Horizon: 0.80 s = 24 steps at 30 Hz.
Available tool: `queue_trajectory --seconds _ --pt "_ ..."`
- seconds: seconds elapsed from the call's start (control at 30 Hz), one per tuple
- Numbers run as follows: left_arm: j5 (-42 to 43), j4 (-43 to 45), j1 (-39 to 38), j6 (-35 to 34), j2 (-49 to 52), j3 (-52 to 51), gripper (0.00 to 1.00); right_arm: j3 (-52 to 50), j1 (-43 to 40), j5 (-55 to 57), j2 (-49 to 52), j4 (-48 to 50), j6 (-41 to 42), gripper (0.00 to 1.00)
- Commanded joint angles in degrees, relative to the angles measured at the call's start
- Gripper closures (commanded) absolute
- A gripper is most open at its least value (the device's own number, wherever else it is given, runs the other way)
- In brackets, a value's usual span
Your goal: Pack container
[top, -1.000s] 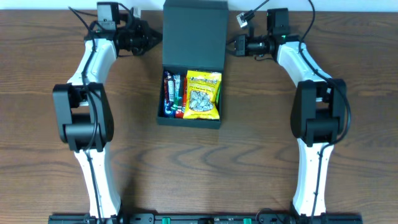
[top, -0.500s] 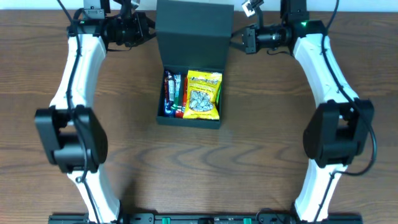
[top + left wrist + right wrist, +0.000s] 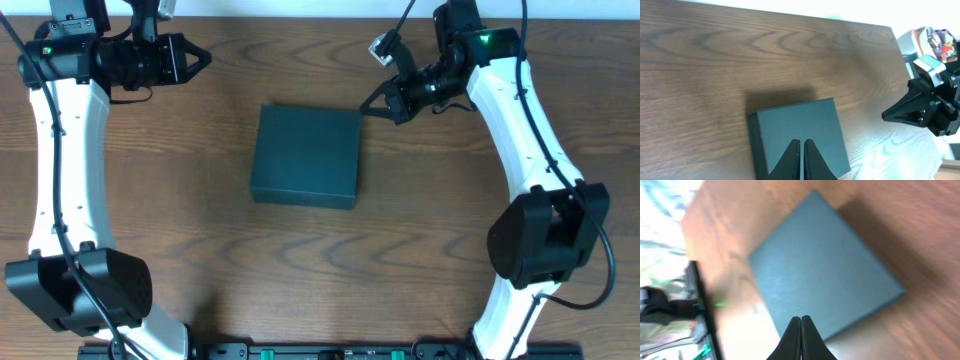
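Container: I see the matte black square cardboard box [image 3: 305,155] lying flat on the brown wood-grain worktop [image 3: 300,270], lid down, contents hidden.
Left tool: my left tool [image 3: 203,57] has its fingers pressed together with nothing between them.
Box from left tool: off to its right and nearer the arm bases, well apart.
Right tool: my right tool [image 3: 364,107] is closed tip to tip and empty.
Box from right tool: the box's far right corner sits just beside the tips; I cannot tell whether they touch.
Wrist views: each shows dark fingers meeting in front of the black lid.
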Motion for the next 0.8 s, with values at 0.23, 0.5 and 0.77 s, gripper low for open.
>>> queue_trajectory --seconds 0.23,0.5,0.77 --pt "-15.96 -5.9 0.52 -1.81 -1.05 -1.14 0.94 0.04 -1.42 26.32 -1.22 5.81 21.92 0.99" --pt "-14.49 4.07 -2.95 -10.51 -1.05 -22.91 0.94 0.02 -1.27 23.85 9.42 2.75 21.79 0.99" --pt "-20.79 15.34 -9.81 -23.1 -1.05 -36.11 0.94 0.02 0.9 18.93 16.11 2.78 21.4 0.99"
